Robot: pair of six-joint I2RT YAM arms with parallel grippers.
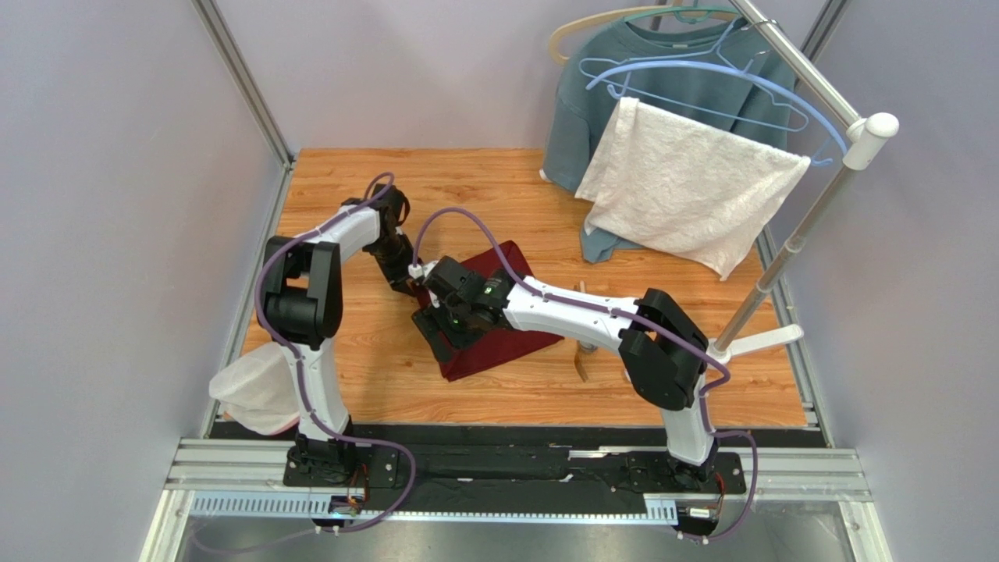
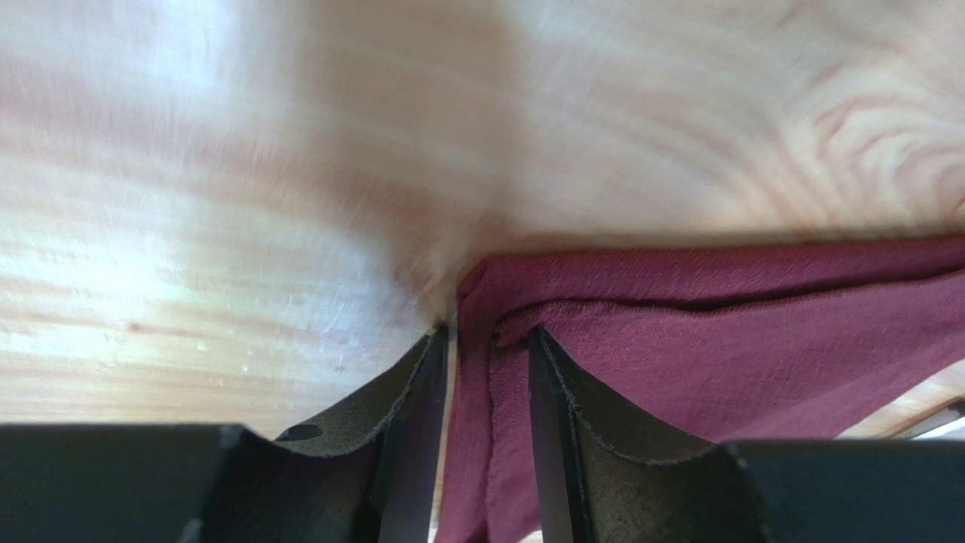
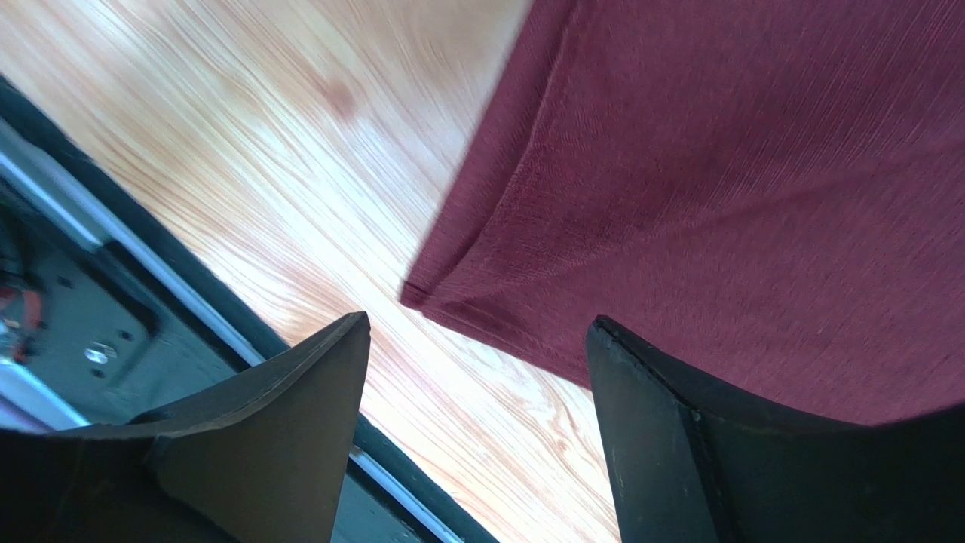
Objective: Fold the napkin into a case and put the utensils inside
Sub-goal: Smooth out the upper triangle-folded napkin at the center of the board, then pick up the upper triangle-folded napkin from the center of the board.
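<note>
Now the left hand [image 2: 485, 334] pinches a corner of the napkin [image 2: 736, 339]; the right hand [image 3: 478, 320] hangs spread above another corner.

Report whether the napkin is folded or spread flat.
Folded, at least partly: the left wrist view shows the napkin doubled, with stacked layers at its corner.

From above, my right arm [image 1: 575, 310] covers the middle of the napkin [image 1: 507, 347]. Of the utensils I make out only a golden-brown sliver [image 1: 580, 365] toward the near edge of the desk [image 1: 387, 386], too small to tell its shape. At my left wrist the wood is smeared; at both wrists the cloth runs off the picture's edges.
</note>
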